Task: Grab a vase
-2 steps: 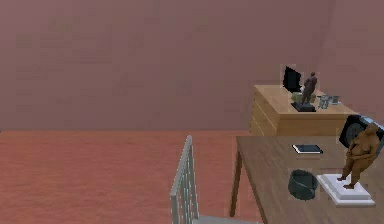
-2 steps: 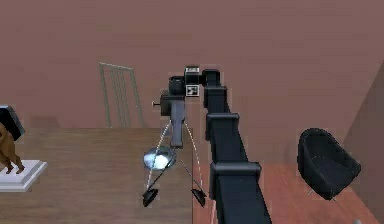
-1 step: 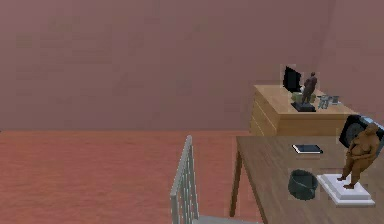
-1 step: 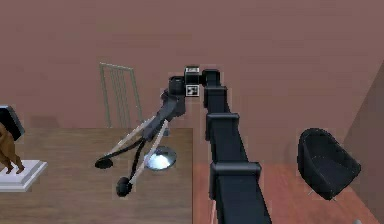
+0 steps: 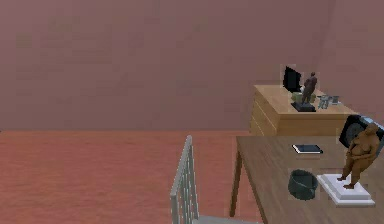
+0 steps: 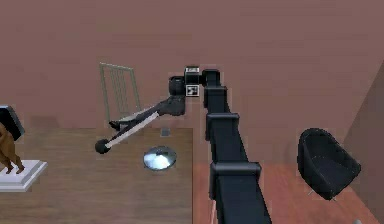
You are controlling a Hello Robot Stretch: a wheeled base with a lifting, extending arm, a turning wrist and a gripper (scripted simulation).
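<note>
Jaws hang above the desk (image 6: 90, 192) in the arm side view. Their thin fingers (image 6: 135, 128) slant toward 8 o'clock from the dark body. We cannot tell whether they are apart, together or holding anything, because a pale grey round thing (image 6: 158, 158) lies on the wood at 3 o'clock of the fingertips. The arm (image 6: 232, 165) is a dark stepped bar climbing from the bottom edge toward 11 o'clock.

That view also gives us a dark armchair (image 6: 328, 162) at 3 o'clock. The forward view gives us a dark squat pot (image 5: 302, 184), the likeliest vase, on the desk at 9 o'clock of the statue (image 5: 358, 150). A flat dark slab (image 5: 308, 149) lies at the pot's 12 o'clock, and a dresser (image 5: 275, 118) stands beyond. Both views carry the statue and the slatted chair (image 6: 120, 88).
</note>
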